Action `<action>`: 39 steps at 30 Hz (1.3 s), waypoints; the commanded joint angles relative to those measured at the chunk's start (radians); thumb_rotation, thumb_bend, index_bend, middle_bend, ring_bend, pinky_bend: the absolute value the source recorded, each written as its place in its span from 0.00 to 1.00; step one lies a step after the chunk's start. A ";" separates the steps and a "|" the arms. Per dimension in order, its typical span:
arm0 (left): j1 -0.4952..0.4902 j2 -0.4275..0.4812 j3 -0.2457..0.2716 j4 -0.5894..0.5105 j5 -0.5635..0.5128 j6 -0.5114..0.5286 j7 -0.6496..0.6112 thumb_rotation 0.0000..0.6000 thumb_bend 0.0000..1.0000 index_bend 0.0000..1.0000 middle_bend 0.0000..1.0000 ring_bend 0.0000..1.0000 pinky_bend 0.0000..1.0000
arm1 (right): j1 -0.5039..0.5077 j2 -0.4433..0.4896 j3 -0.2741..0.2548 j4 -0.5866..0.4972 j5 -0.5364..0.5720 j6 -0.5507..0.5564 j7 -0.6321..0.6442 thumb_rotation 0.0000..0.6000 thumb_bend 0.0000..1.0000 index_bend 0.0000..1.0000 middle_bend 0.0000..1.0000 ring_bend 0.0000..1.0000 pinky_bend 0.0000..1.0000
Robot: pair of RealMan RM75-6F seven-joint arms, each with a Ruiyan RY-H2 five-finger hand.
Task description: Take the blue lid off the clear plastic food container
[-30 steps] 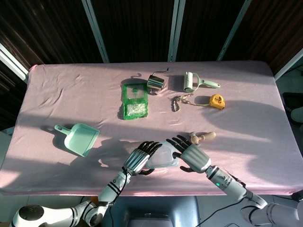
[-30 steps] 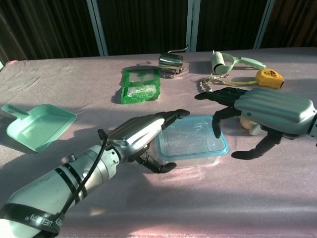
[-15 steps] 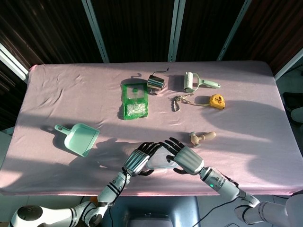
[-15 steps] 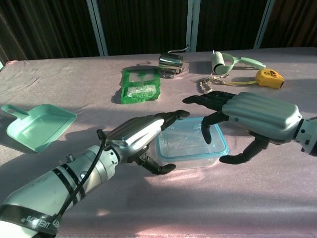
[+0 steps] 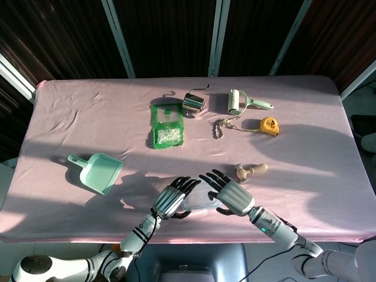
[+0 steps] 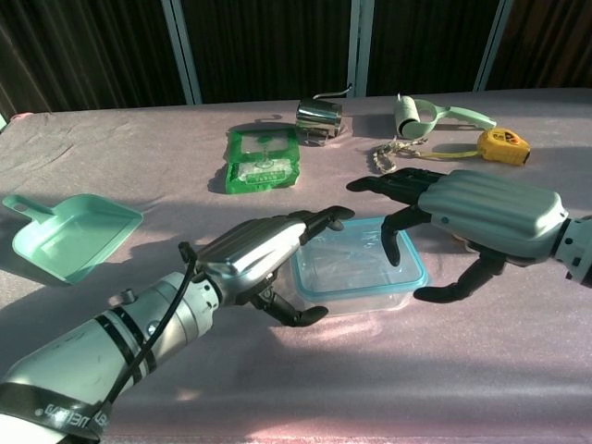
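Note:
The clear plastic container [image 6: 356, 268] with its blue-rimmed lid [image 6: 418, 268] on stands near the table's front edge; in the head view the container [image 5: 200, 200] shows between both hands. My left hand [image 6: 264, 252] [image 5: 170, 198] holds its left side, with fingers laid over the lid's left rim and the thumb low against the front-left wall. My right hand [image 6: 481, 217] [image 5: 232, 194] hovers open over the right side. Its fingers arch down toward the lid and its thumb reaches down beside the right wall, not touching as far as I can see.
A mint dustpan [image 6: 69, 236] lies to the left. Further back are a green packet [image 6: 264, 159], a metal cup [image 6: 319, 120], a lint roller [image 6: 421, 116], a chain [image 6: 384, 155] and a yellow tape measure [image 6: 504, 145]. A wooden piece [image 5: 249, 171] lies just behind my right hand.
My right hand has moved slightly left over the container's right half, then held nearly still. The left hand and the container have not moved.

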 commanded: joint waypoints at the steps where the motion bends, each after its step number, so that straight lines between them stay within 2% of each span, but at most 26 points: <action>1: 0.000 0.000 0.001 0.001 0.001 0.001 0.000 1.00 0.29 0.00 0.42 0.36 0.28 | 0.000 0.002 -0.002 -0.002 0.003 0.001 -0.004 1.00 0.37 0.62 0.01 0.00 0.00; 20: -0.003 -0.002 0.004 0.024 0.006 -0.008 -0.010 1.00 0.28 0.00 0.43 0.38 0.29 | 0.003 0.030 -0.014 -0.022 0.014 0.017 -0.014 1.00 0.37 0.61 0.02 0.00 0.00; 39: -0.002 -0.013 0.016 0.042 0.022 -0.004 -0.018 1.00 0.29 0.00 0.45 0.39 0.30 | 0.012 0.021 -0.006 -0.023 0.034 0.012 -0.012 1.00 0.37 0.63 0.02 0.00 0.00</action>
